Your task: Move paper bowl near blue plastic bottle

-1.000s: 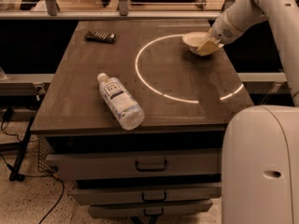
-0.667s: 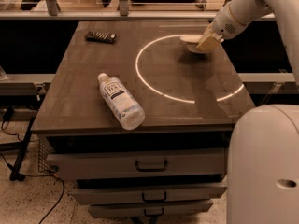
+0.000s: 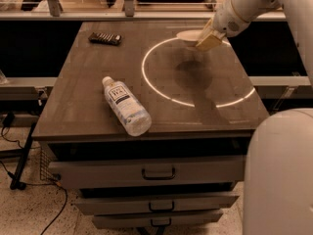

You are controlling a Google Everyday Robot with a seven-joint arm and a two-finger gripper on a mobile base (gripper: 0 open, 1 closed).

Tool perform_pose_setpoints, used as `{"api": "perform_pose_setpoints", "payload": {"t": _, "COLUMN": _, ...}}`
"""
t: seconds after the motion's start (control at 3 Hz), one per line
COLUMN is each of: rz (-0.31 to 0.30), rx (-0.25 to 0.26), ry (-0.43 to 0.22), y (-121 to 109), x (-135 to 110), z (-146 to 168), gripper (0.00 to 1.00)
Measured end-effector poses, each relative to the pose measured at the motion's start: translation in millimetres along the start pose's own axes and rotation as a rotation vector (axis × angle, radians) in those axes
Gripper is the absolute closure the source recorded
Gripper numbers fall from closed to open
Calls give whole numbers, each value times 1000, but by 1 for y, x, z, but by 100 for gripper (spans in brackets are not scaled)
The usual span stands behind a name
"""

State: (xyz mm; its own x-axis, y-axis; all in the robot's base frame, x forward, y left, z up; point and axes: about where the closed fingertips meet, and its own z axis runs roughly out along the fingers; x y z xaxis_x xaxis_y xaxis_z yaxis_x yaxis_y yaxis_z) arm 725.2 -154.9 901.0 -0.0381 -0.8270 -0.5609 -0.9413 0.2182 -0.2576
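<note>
Nearest the camera sits the stack of drawers, and just above it, at the near-left of the table, the blue plastic bottle lies on its side, cap pointing far-left, untouched. Past it a bright ring of light arcs across the tabletop, and inside that ring there's a soft dark shadow.

That shadow is the news. The paper bowl is up! A second ago it was low at the far-right of the table; now it hangs clear of the surface, higher and a touch further left, with the shadow well apart beneath it. The gripper is at the far-right, reaching in from the right, and it is clenched on the bowl's right rim, carrying it tilted.

Far-left, a small dark remote rests flat, out of the way.

So the pick looks done and the carry is just beginning. The bowl is still well apart from the bottle; the arm will likely need to bring it near and left, then set it down beside the bottle without nudging it, since it could roll.
</note>
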Motion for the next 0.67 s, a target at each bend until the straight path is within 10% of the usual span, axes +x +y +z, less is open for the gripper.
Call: {"api": "perform_pose_setpoints", "payload": {"t": 0.67, "rz": -194, "rx": -37, "ry": -173, "y": 90, "x": -80, "z": 15, "gripper": 100}}
